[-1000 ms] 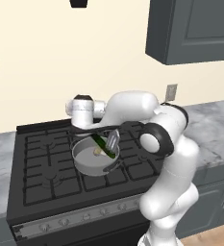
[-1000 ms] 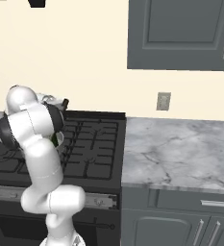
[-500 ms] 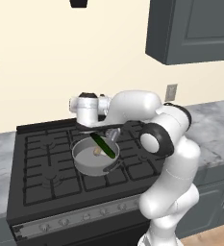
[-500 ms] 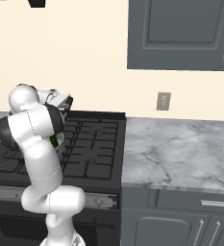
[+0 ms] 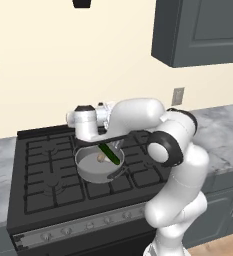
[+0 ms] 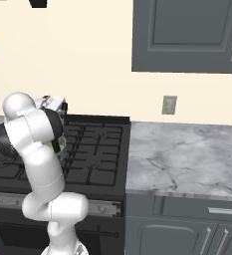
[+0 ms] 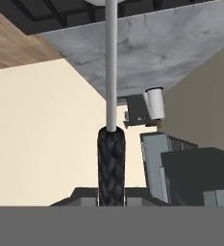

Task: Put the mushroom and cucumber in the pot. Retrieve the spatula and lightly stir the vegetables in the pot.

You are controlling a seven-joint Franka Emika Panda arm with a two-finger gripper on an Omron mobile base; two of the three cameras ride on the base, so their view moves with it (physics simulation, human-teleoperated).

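Gripping the spatula (image 7: 110, 144), the hand (image 7: 110, 199) pinches the dark textured handle, which rises between the finger tips in the hand view; a thin pale shaft runs on from the handle toward the top of that view, its far end cut off by the frame. In the left base view the hand (image 5: 109, 145) hangs over the pot (image 5: 86, 167), tucked under the bent forearm, and the tool's lower end is too hidden to tell whether it touches anything.

Inside the pot lies the cucumber (image 5: 109, 153), slanting from the back rim toward the pot's right side, and the mushroom (image 5: 101, 158) sits just beside it, toward the pot's middle. The pot stands on the stove (image 5: 38, 185), on the middle grates, at about the stove's centre, with bare grates open to the pot's left and in front of it. Close behind the pot, the stove's back edge meets the wall.

In the right base view the arm's upper links cover most of the pot, and a sliver of the cucumber (image 6: 55, 147) shows past them. Right of the stove the grey marble bench (image 6: 187, 154) runs on at the same level. Above the bench, right of the pot, hangs a dark cabinet (image 5: 203, 30), and a wall outlet (image 5: 177, 95) sits below it.
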